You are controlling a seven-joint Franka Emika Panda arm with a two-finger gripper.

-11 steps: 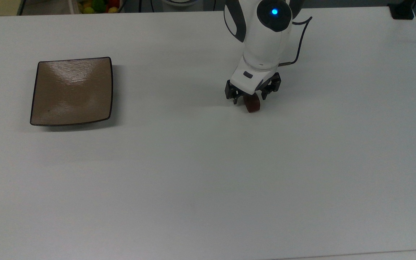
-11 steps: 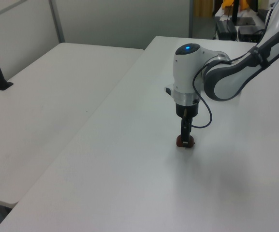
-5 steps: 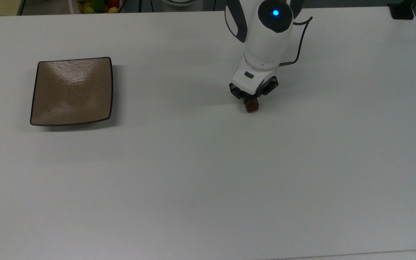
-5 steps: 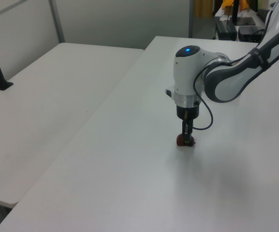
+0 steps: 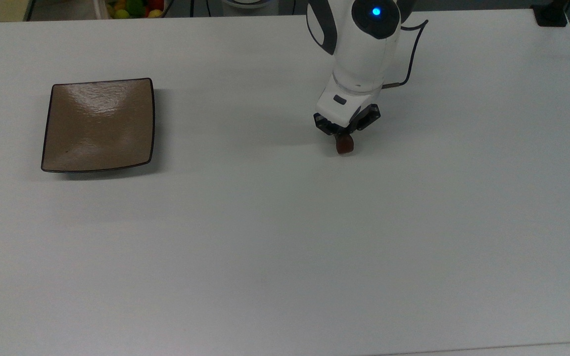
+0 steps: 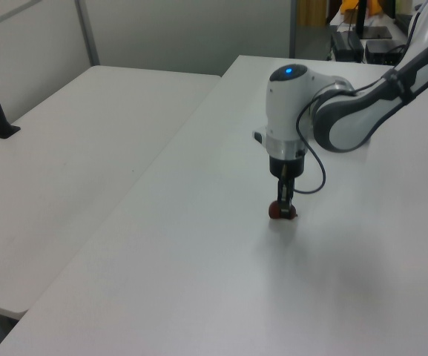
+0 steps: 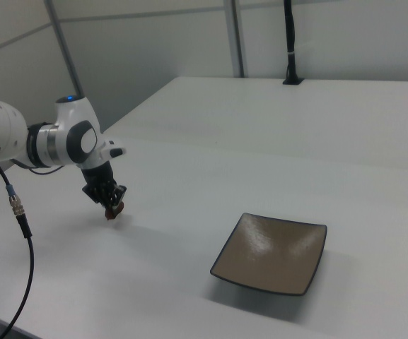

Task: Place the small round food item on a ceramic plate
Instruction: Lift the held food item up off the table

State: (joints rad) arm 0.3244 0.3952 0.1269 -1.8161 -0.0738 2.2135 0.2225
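Note:
The small round food item (image 5: 344,144), a dark reddish-brown lump, is pinched between the fingers of my gripper (image 5: 345,136), which is shut on it. It hangs at the fingertips close to the white table surface, in the top view's upper middle. The left view has the item (image 6: 282,211) under the downward-pointing gripper (image 6: 283,202), and the right view has the lump (image 7: 111,210) at the gripper (image 7: 109,203) on the right view's left. The ceramic plate (image 5: 99,123), square, glossy tan-brown with a dark rim, lies bare far to the top view's left, and sits low and right of centre as the plate (image 7: 271,253) in the right view.
A bin of yellow, green and red fruit pieces (image 5: 134,7) sits beyond the table's far edge in the top view. A black cable (image 5: 411,54) loops off the arm. A black post base (image 5: 552,15) stands at the top view's far right corner. A second white table (image 6: 73,148) adjoins in the left view.
The fingers, spread around the lump a second ago, have closed on it. The wrist has since risen slightly with the item in its grip.

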